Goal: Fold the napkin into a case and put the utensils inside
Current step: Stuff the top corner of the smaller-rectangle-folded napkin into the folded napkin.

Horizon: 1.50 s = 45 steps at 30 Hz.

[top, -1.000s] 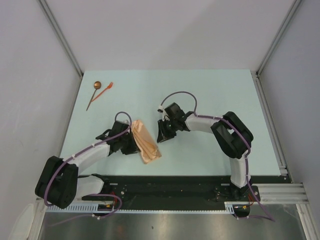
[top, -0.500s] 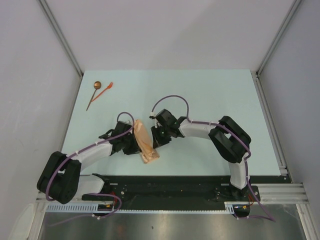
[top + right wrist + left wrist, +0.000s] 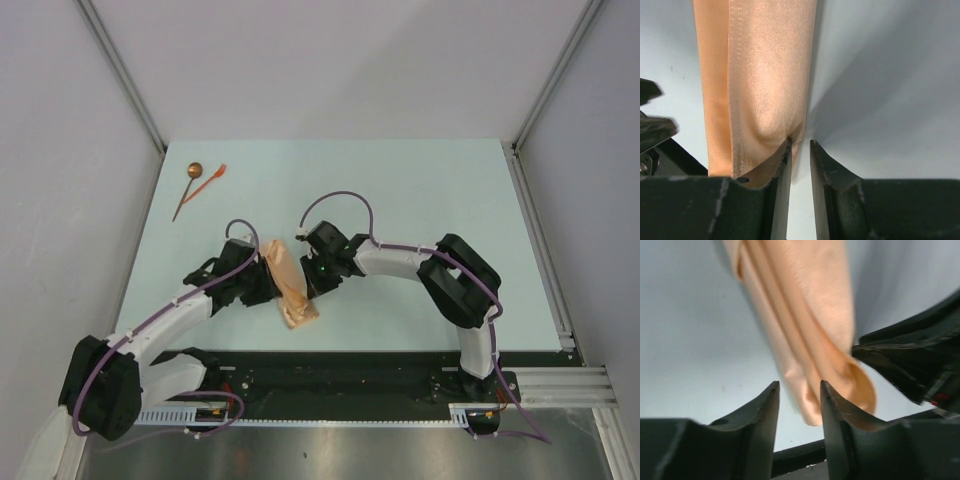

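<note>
Napkin (image 3: 292, 298) lay folded into a narrow, layered tan-orange strip near the front of the pale counter (image 3: 420, 190), slanting a little as it ran away from the arm bases. The left claw (image 3: 268, 285) sat against its left long edge and the right claw (image 3: 312, 283) against its right long edge, so the strip lay between the two. In the left wrist view the left claw's fingers (image 3: 832, 412) were spread, with the rounded end of the strip reaching into the gap and touching one finger, while bare counter showed beside the other. In the right wrist view the right claw's fingers (image 3: 782, 165) stood only narrowly apart; the cloth's hemmed edge bulged against the outside of one finger and just reached the slot, and bare counter showed through the slot, so nothing was pinched there. The dark-handled spoon (image 3: 189, 186) and the orange-red fork-like piece (image 3: 212, 179) lay side by side at the counter's far left corner, well apart from the napkin.
</note>
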Available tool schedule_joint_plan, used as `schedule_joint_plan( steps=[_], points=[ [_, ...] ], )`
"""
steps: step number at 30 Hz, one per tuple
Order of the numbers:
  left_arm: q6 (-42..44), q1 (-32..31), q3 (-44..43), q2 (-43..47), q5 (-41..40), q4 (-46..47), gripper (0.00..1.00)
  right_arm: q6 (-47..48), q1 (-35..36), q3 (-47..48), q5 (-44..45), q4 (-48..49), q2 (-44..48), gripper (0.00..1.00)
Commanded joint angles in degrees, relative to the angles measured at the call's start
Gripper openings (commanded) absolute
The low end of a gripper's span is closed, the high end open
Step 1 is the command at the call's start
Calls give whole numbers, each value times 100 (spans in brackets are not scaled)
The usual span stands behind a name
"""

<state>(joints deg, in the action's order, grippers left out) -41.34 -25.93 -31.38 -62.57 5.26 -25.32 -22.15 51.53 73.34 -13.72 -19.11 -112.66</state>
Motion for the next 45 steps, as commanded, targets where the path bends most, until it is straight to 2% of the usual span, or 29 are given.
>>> schedule_joint_plan(
  steps=[1, 6, 13, 24, 36, 45],
  points=[
    [170, -17, -439, 254, 290, 70, 46, 176, -11, 84, 299, -330, 306, 26],
    [47, 9, -440, -238, 730, 799, 37, 176, -143, 14, 352, -400, 578, 26],
    [38, 53, -36, -739, 679, 1328, 29, 159, -231, 40, 106, -418, 798, 27],
    [135, 88, 325, -599, 187, 1064, 25, -105, -187, -30, -1036, 188, 561, 27],
    [118, 88, 518, -432, 11, 941, 22, -360, 112, 145, -1459, 654, -71, 27],
    [39, 88, 641, -72, -77, 897, 21, -430, 235, 172, -1485, 690, -54, 27]
  ],
)
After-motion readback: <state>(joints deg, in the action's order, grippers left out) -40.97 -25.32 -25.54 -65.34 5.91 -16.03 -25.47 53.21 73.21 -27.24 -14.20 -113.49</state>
